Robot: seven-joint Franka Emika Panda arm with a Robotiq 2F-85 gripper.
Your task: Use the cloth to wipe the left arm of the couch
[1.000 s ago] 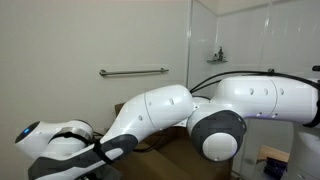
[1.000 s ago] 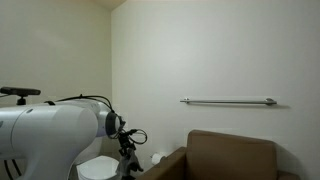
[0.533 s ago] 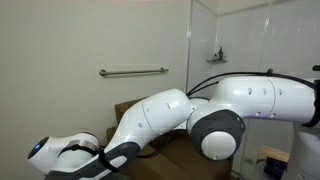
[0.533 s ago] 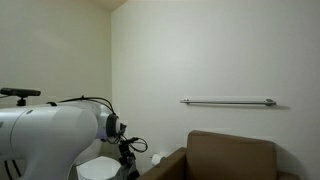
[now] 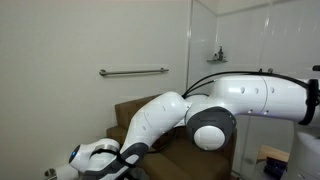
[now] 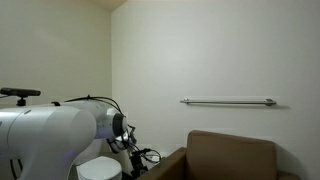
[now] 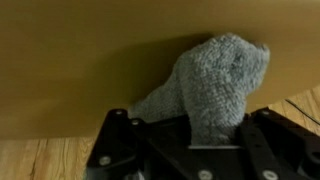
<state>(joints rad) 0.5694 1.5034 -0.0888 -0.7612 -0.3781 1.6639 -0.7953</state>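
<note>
Hand: closed, gripping the cloth. In the wrist view the grey cloth stands up from between the fingers and lies against a tan face of the couch; which part of the couch this is cannot be told. Wooden floor shows below that face. In both exterior views the arm reaches down beside the couch. A bar is fixed to the wall above the couch.
</note>
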